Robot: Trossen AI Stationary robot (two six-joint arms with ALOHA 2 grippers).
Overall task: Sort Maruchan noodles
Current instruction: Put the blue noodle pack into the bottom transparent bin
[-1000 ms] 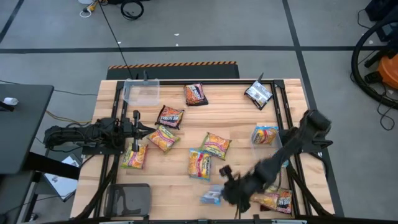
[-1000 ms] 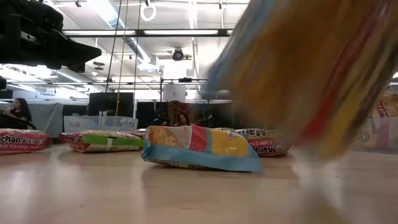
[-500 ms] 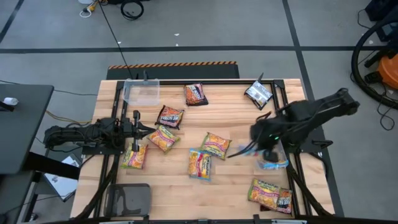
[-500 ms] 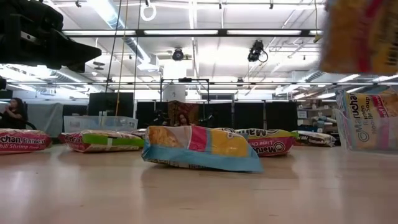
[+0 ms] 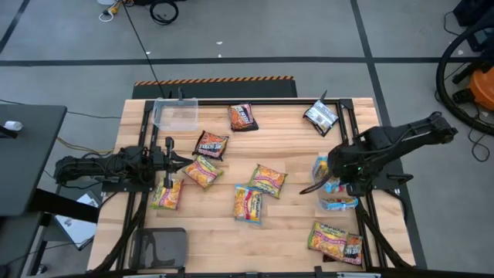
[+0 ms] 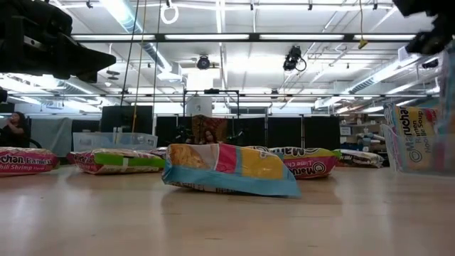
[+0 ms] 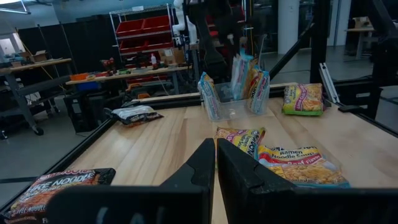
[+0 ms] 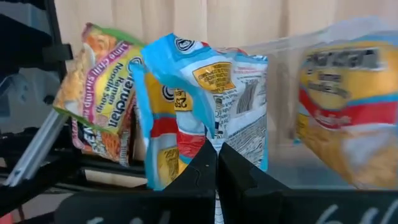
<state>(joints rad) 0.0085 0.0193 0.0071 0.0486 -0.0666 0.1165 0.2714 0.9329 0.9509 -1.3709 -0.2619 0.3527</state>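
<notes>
My right gripper (image 8: 216,149) is shut on a light blue noodle packet (image 8: 205,93), which also shows by the table's right edge (image 5: 340,203). Below it a clear bin (image 7: 233,109) holds upright blue-and-orange packets (image 5: 328,167). Several orange-yellow packets lie flat mid-table (image 5: 268,179) (image 5: 248,204) (image 5: 202,171), and dark ones lie farther back (image 5: 242,116) (image 5: 211,144). My left gripper (image 5: 171,150), shut (image 7: 216,155), rests level at the table's left side and touches nothing. My right gripper pinches the blue packet by an edge (image 8: 214,138) between its two fingers. The fingers come from above and point steeply down. The packet hangs below them, creased and partly folded, over the clear bin, between the packets standing in it.
An orange packet (image 5: 335,243) lies near the front right corner and a silver-black one (image 5: 320,116) at the far right. A second clear bin (image 5: 176,113) stands at the far left. Black rails (image 5: 363,208) run along the table's sides.
My right gripper has swung from the table's near edge toward the right edge and slightly up, tipping to point more steeply down. The blue packet has gone with it, lifted off the table and carried over the clear bin at the right.
</notes>
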